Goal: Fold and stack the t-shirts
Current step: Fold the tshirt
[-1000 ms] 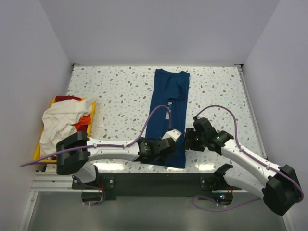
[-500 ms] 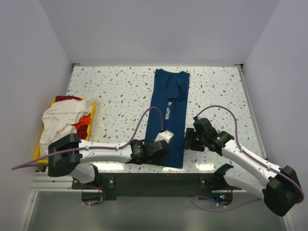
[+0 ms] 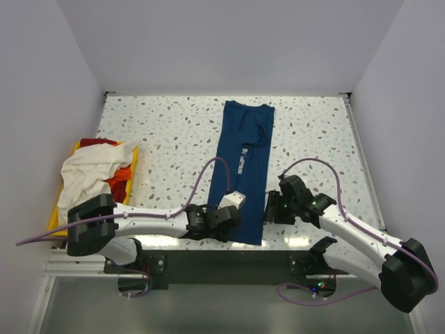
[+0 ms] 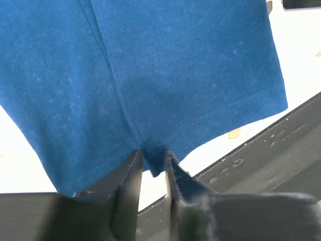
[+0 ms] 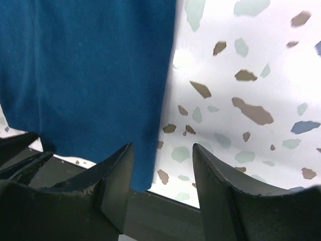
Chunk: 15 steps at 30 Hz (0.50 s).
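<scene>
A speckled terrazzo tabletop [image 3: 174,132] sits enclosed by plain pale walls [image 3: 229,42], evenly lit.

Speckled table [image 3: 174,139] carries a long folded navy t-shirt [image 3: 243,153] and a yellow bin [image 3: 132,170]

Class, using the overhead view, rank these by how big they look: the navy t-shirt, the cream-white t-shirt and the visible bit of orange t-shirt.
1. navy t-shirt, laid out in a long strip.
2. cream-white t-shirt, bunched up.
3. orange t-shirt, only a small patch showing.
</scene>
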### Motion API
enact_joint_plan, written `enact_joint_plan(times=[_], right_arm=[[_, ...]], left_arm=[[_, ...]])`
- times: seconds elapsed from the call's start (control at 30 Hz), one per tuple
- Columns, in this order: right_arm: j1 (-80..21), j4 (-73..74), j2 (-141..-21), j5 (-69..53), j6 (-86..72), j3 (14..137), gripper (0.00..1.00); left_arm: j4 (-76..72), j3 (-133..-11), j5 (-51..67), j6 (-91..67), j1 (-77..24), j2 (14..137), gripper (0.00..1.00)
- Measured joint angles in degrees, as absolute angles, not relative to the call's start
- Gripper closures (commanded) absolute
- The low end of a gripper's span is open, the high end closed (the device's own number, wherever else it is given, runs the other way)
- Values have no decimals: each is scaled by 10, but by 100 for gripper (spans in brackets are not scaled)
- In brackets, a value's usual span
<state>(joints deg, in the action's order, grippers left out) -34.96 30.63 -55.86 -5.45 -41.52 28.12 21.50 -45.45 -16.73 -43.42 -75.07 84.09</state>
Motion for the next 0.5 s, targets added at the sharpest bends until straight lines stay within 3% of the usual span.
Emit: enact_joint_plan(times=[0.1,0.5], right_arm=[[-350,295,-559,-73,-422,264,46],[-423,213,-545,-128,-513,194,51]], left_arm=[[216,-453,-168,-438,-750,830,57],[225,-386,-157,-463,-629,687,54]])
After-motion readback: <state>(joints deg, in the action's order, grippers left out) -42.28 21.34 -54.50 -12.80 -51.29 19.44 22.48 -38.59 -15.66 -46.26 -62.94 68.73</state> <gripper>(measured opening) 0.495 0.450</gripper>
